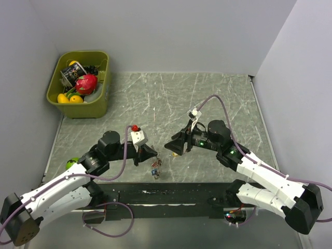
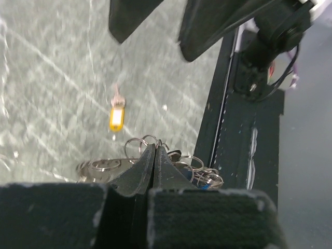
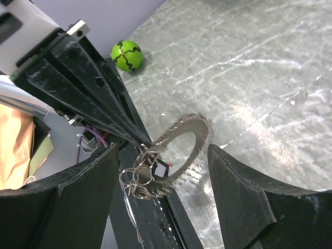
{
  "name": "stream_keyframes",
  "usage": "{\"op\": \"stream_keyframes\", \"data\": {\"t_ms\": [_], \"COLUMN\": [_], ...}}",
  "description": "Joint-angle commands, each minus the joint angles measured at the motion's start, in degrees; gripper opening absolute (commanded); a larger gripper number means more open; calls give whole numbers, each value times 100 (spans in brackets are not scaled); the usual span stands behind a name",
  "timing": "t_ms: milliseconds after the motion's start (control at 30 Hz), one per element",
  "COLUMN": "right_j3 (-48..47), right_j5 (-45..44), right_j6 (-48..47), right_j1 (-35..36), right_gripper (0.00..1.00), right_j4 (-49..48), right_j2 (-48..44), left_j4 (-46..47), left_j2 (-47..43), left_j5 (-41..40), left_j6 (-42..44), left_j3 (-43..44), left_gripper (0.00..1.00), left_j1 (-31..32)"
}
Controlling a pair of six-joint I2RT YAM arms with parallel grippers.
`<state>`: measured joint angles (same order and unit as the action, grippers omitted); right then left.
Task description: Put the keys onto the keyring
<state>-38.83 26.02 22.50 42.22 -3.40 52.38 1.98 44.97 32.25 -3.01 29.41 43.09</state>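
2 pincers meet at the keyring (image 3: 182, 136): my left pincer (image 2: 155, 151) clenched on it, my right pincer (image 3: 161, 155) released just beside it. 1 yellow-tagged key (image 2: 118, 115) lies on the surface (image 1: 207, 98) near the keyring.

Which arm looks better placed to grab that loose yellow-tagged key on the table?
Right. The right gripper is open and close to the yellow-tagged key; the left gripper is shut on the keyring.

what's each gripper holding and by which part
Left gripper pinches the thin silver metal keyring at its rim, where small rings and keys bunch. Right gripper is open, holding nothing.
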Motion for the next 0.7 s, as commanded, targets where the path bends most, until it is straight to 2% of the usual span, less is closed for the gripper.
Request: {"op": "stream_keyframes", "data": {"t_ms": [0,100,267,367,500,600,667], "right_j3": [147,226,227,262,376,533,613], "right_j5": [44,-62,-97,-141,-167,-211,-264], "right_j6": [44,44,9,17,9,26,44], "right_j1": [-91,-135,-223,-240,-258,-258,-267], "right_gripper": [76,76,76,76,78,81,84], "right_j4": [-161,-65,32,67,59,-11,-56], "right_j2": [-26,-114,-167,-141,-97,-140,-202], "left_j4": [458,1258,2086,2841,3519,3634,3347], "left_j2": [117,108,267,188,-32,-392,-725], "left_j5": [-254,-333,-439,-763,-1623,-2362,-2714], "left_j6": [-85,-305,-350,-612,-1069,-1430,-1623], "left_j3": [109,-119,-295,-847,-1901,-2623,-2914], "left_gripper": [1,1,1,1,1,4,7], "left_j1": [94,147,366,419,428,428,428]}}
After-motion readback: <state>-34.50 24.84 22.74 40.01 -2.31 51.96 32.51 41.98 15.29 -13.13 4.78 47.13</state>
